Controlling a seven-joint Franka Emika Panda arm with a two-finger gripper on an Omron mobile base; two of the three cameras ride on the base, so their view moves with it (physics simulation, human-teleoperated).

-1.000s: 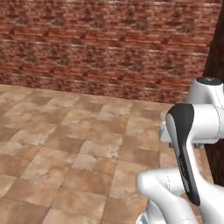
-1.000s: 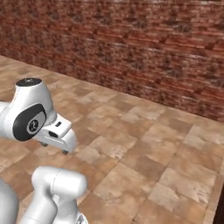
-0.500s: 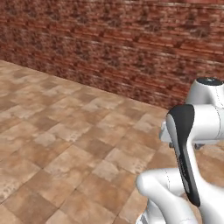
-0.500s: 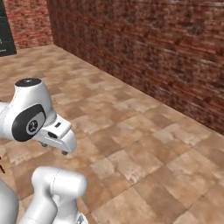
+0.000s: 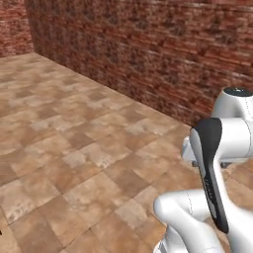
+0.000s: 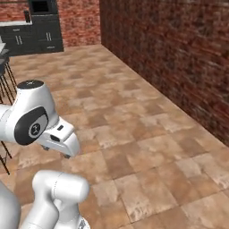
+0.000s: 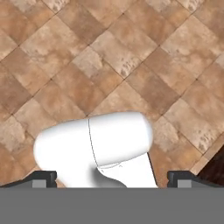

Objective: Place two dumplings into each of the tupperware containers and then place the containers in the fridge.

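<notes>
The dumplings, the tupperware containers and the fridge are out of view. In the hand view my gripper (image 7: 112, 177) points down at brown floor tiles, its two dark fingertips (image 7: 43, 176) wide apart at the bottom corners, open with nothing between them. My folded white arm (image 6: 33, 118) rises at the lower left of the right base view and at the lower right of the left base view.
A red brick wall (image 5: 148, 54) runs along the far side and turns a corner at the left. Brown tiled floor (image 6: 134, 125) stretches ahead. Dark kitchen cabinets (image 6: 38, 33) stand far back left, and thin dark stool legs (image 6: 5, 87) stand by the left edge.
The whole picture has swung in both base views, so the base has turned. The wall now runs at an angle and the dark cabinets have come into sight. The arm holds its pose.
</notes>
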